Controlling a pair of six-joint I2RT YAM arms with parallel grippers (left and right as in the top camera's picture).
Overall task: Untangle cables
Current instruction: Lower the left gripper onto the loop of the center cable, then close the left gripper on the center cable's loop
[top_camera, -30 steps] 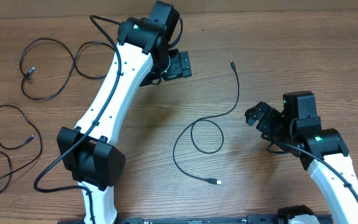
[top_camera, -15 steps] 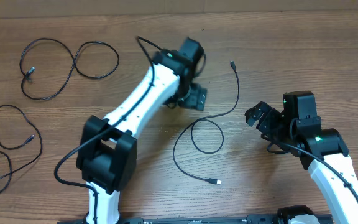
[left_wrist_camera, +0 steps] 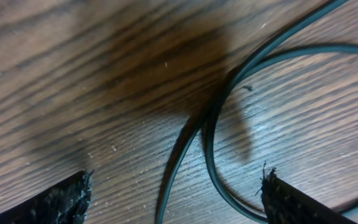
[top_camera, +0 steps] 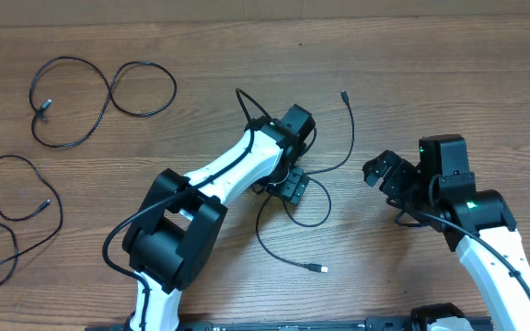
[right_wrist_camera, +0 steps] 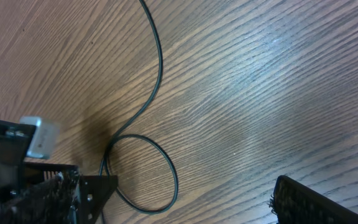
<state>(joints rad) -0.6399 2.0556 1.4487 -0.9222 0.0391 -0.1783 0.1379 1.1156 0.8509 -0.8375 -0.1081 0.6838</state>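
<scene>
Left gripper (left_wrist_camera: 174, 186) jaws apart, straddling the crossing of the thin black looped cable (top_camera: 352, 133), mid brown wooden tabletop (top_camera: 431, 55). Right gripper (top_camera: 380, 171): open, empty. Risk: closing on both strands tightens the loop rather than freeing it

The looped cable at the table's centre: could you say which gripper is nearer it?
Left. The left gripper hovers over the looped cable, at its crossing; the right gripper sits apart.
</scene>
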